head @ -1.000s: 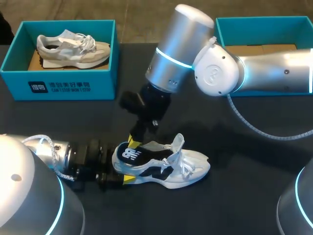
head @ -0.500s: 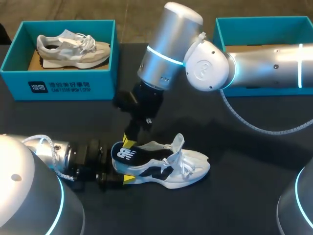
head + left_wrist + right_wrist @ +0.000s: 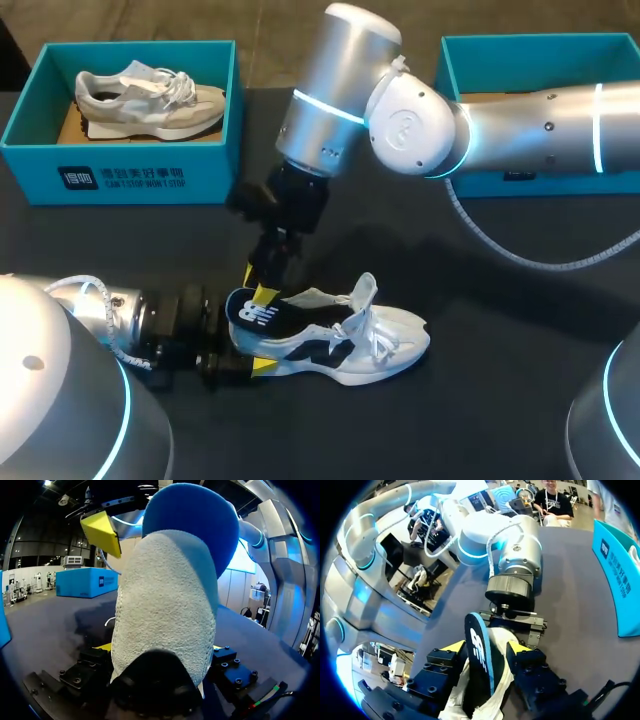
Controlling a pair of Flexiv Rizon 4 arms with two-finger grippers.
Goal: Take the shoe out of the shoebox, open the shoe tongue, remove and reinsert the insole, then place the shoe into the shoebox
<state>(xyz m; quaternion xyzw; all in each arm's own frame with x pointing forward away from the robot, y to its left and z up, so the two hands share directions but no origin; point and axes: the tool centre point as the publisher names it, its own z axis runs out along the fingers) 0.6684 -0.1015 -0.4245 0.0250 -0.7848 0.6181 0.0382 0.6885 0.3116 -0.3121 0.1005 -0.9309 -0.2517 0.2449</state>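
On the desk (image 3: 500, 400), the left pincer (image 3: 160, 647) clamps the white shoe (image 3: 385, 340) by its heel — the right pincer (image 3: 486, 652) opens around the dark insole (image 3: 258, 314), whose heel end stands out of the shoe.

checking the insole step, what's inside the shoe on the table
A dark insole sticks up out of the heel of the shoe, between the opening jaws of the right gripper. Its front part is hidden inside.
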